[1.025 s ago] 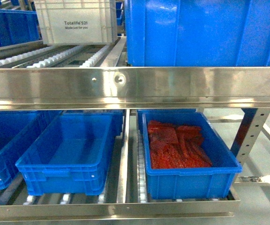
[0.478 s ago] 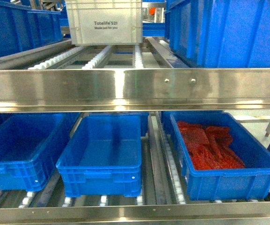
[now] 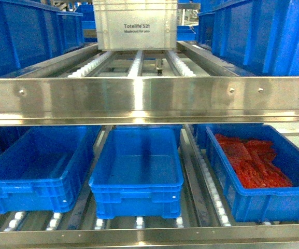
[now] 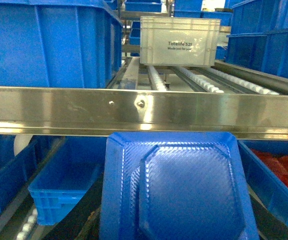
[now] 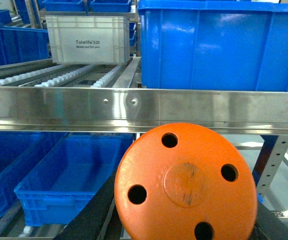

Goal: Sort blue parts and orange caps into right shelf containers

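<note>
We face a steel flow rack, and compared with a second ago its contents sit further right in our head view: the white crate on the upper rollers has slid from upper left to the centre top, and the bin of red pieces has moved from lower centre-right to the right edge. The empty blue bin is now centred on the lower level, with a third blue bin fully in sight to its left. At our left wrist, a blue part with an embossed octagon fills the lower frame, covering the left gripper's fingers; we cannot tell how they stand. At our right wrist, a round orange cap with four holes likewise hides the right gripper's fingers, with the rack rail beyond it.
</note>
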Motion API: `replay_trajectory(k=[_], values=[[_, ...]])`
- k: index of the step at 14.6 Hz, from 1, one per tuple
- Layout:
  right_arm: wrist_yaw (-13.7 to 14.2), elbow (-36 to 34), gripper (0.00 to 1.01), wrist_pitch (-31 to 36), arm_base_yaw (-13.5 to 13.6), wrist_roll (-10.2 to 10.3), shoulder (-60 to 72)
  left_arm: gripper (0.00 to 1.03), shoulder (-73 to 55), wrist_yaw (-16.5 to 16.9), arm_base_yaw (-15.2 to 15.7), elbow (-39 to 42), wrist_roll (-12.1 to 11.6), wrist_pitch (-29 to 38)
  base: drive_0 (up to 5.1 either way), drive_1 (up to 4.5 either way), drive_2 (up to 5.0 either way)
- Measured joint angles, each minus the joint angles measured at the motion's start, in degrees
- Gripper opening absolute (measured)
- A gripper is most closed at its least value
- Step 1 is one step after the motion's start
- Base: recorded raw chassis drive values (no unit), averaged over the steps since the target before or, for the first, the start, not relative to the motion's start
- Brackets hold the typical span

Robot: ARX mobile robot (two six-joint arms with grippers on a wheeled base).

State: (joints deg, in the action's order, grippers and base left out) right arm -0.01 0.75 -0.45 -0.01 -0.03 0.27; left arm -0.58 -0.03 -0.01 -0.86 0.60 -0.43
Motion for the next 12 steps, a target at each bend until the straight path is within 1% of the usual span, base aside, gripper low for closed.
replay_trajectory(k=[7,8,12], values=[[0.0,0.0,0.44,0.1,0.0,0.0,0.0,0.44,0.0,0.0,0.0,0.0,0.0,0.1,-4.9,2.57,2.6],[-0.2,0.0,0.44,0.2,0.0,0.0,0.0,0.44,0.0,-0.4,0.0,0.0,0.0,0.0,0.0,0.0,0.0],[0.0,0.0,0.44,0.1,0.0,0.0,0.0,0.44,0.0,0.0,0.0,0.0,0.0,0.0,0.0,0.0,0.0]])
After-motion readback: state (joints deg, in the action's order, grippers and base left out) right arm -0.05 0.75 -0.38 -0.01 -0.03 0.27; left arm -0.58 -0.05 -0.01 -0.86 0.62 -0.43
